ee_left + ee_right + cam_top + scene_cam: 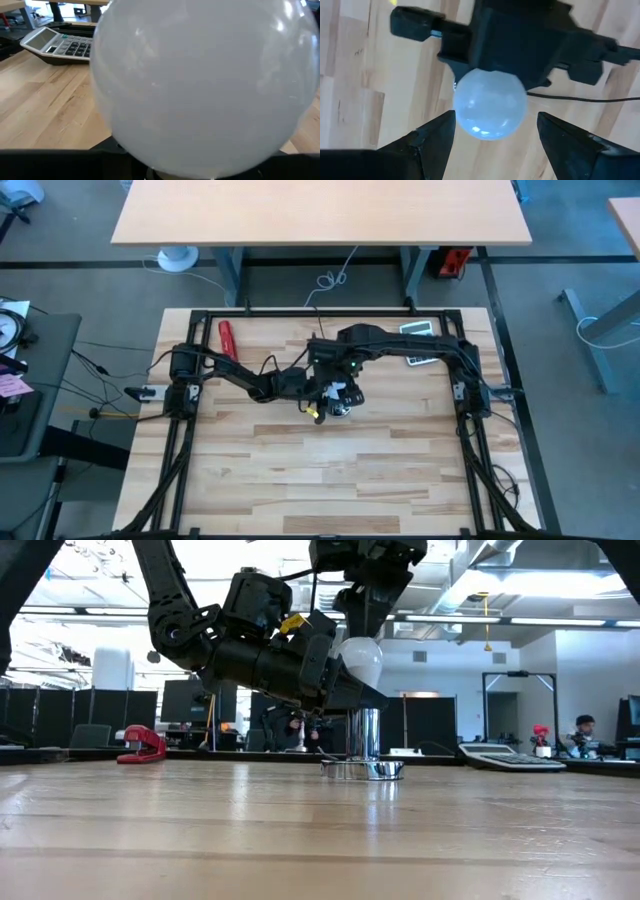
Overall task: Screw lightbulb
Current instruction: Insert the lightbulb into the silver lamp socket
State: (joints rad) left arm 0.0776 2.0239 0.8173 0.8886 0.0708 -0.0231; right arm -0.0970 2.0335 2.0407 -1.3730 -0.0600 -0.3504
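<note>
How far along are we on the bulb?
Done: the lightbulb is off the table, above the metal socket. In hand: the left gripper appears shut on its base, and the right gripper hangs open around the globe from above. Left: seating and turning it; whether any thread has caught is hidden.

Off my task: red stapler [227,337] at 10 o'clock; calculator [419,329] at 2 o'clock; wooden table [300,470].

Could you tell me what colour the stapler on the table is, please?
Red stapler; the low view shows it best.
</note>
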